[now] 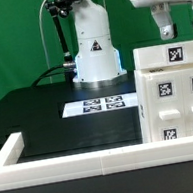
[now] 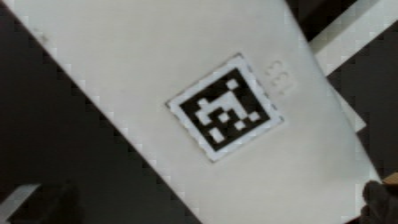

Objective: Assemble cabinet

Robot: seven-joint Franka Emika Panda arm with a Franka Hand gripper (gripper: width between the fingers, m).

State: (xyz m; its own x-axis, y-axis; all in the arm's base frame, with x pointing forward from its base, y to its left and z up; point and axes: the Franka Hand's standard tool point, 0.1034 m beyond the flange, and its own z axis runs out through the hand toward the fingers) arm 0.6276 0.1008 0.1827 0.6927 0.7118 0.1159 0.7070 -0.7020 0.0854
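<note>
The cabinet [image 1: 176, 97] is a large white boxy body with square black-and-white tags. It stands on the black table at the exterior view's right, its tagged face a grid of small blocks. My gripper [image 1: 175, 29] hangs just above the cabinet's top, fingers pointing down, and looks open and empty. The wrist view is filled by a white cabinet panel [image 2: 143, 140] carrying one tag [image 2: 226, 108], seen from very close. Dark fingertips show at that picture's two bottom corners.
The marker board [image 1: 104, 104] lies flat on the black table [image 1: 47, 117] in front of the robot base [image 1: 93, 49]. A low white rim [image 1: 65, 168] runs along the table's near edge and the exterior view's left corner.
</note>
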